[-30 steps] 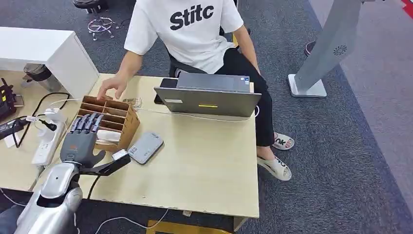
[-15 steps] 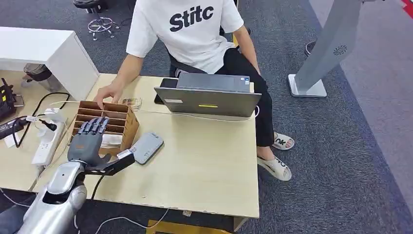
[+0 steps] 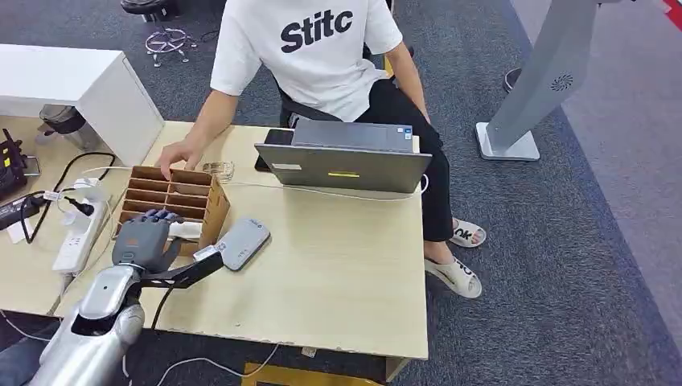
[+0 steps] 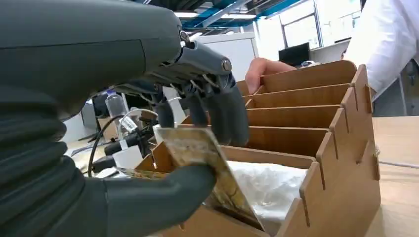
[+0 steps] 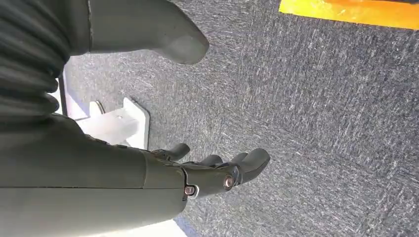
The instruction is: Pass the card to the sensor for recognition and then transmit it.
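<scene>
My left hand (image 3: pixel 143 238) is at the near end of a brown wooden slotted box (image 3: pixel 178 193) on the table. In the left wrist view the thumb (image 4: pixel 163 190) and the curled dark fingers (image 4: pixel 232 116) pinch a patterned card (image 4: pixel 195 144), which stands tilted in the front slot of the box (image 4: pixel 316 113). A grey flat sensor (image 3: pixel 241 242) lies on the table just right of the box. My right hand (image 5: pixel 217 170) hangs over grey carpet, its fingers apart and holding nothing.
A person in a white shirt sits across the table with one hand (image 3: pixel 178 154) on the box's far edge. A grey laptop (image 3: pixel 346 165) stands at the back. A white power strip (image 3: pixel 80 229) and cables lie left of the box. White wrapping (image 4: pixel 269 185) lies inside the box.
My left hand's fingers, stretched flat over the box a second ago, have curled down onto the card. The person's hand has settled on the box's far edge.
</scene>
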